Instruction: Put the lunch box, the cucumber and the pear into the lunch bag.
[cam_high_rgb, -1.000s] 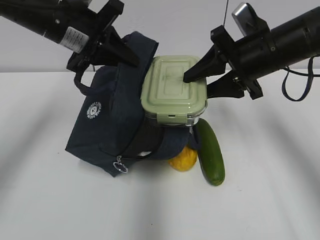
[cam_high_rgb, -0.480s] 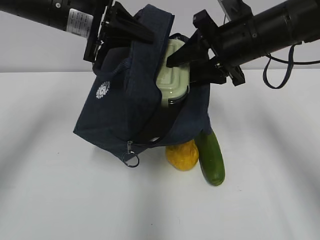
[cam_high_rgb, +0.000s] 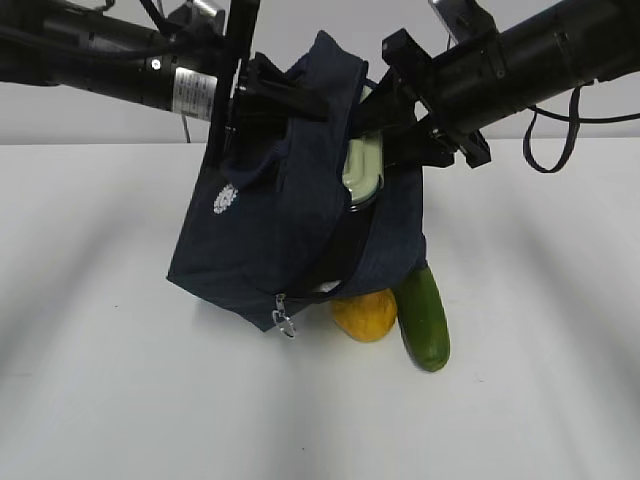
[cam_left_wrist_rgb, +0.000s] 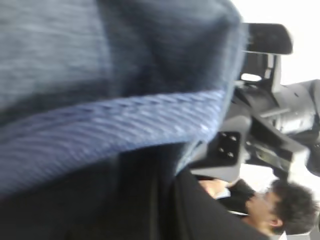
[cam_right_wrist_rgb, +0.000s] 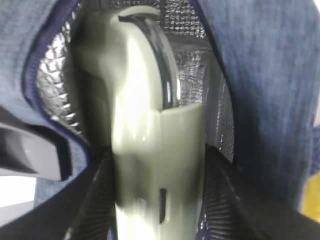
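Dark navy fabric lunch bag (cam_high_rgb: 270, 240) lifted, left gripper (cam_high_rgb: 275, 95) clamped on its rim, right gripper (cam_high_rgb: 375, 110) gripping sage-green-lidded clear lunch box (cam_high_rgb: 363, 170) inside the opening, yellow pear (cam_high_rgb: 366, 314) and dark green cucumber (cam_high_rgb: 424, 318) on white table (cam_high_rgb: 110, 400).

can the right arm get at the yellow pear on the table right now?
Probably not as things stand. The right gripper is clamped on the sage-green lidded lunch box, half inside the navy fabric lunch bag. The yellow lumpy pear lies partly under the lifted bag, beside the dark green cucumber.
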